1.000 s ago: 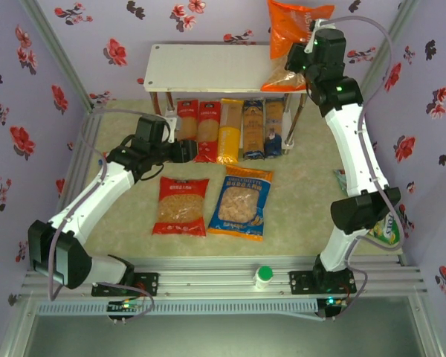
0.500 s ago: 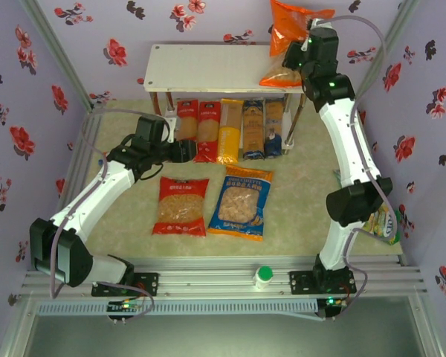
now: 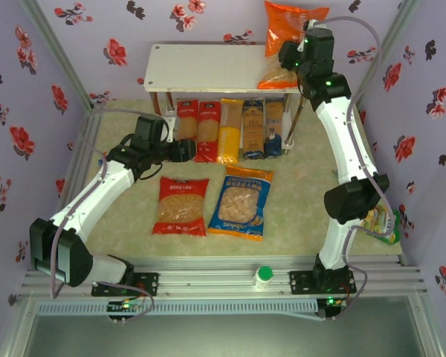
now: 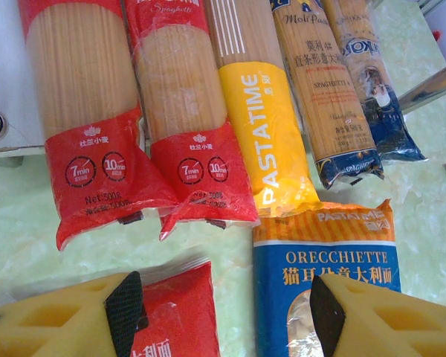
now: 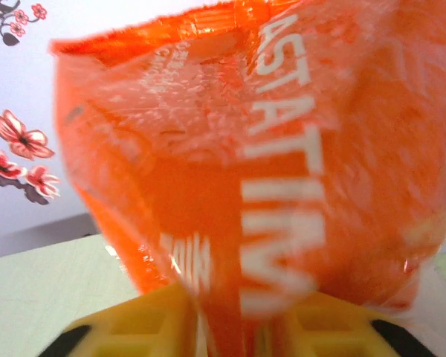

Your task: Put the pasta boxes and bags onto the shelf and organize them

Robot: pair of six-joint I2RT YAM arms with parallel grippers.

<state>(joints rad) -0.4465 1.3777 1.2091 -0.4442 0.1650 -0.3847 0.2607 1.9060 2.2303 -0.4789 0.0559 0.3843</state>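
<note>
My right gripper (image 3: pixel 291 61) is opening on the lower edge of the orange bag (image 3: pixel 285 39), which hangs above the right end of the shelf's top board (image 3: pixel 212 68). In the right wrist view the orange bag (image 5: pixel 282 156) rises from between the opening fingers of the right gripper (image 5: pixel 234 331). Five pasta boxes lie side by side on the lower tier: two red (image 4: pixel 89 111) (image 4: pixel 182 104), one yellow (image 4: pixel 260 119), two dark blue (image 4: pixel 327 97) (image 4: pixel 368 82). The red bag (image 3: pixel 181 206) and blue bag (image 3: pixel 241 202) lie flat on the table. My left gripper (image 4: pixel 227 312) hovers open above them, near the red boxes.
A green-yellow packet (image 3: pixel 384 224) and a teal packet (image 3: pixel 340 178) lie by the right wall. A white bottle with a green cap (image 3: pixel 264 277) stands on the front rail. Floral walls close in on three sides.
The right gripper has carried the orange bag a little left and lower over the shelf's right end. The left arm has stayed still.
</note>
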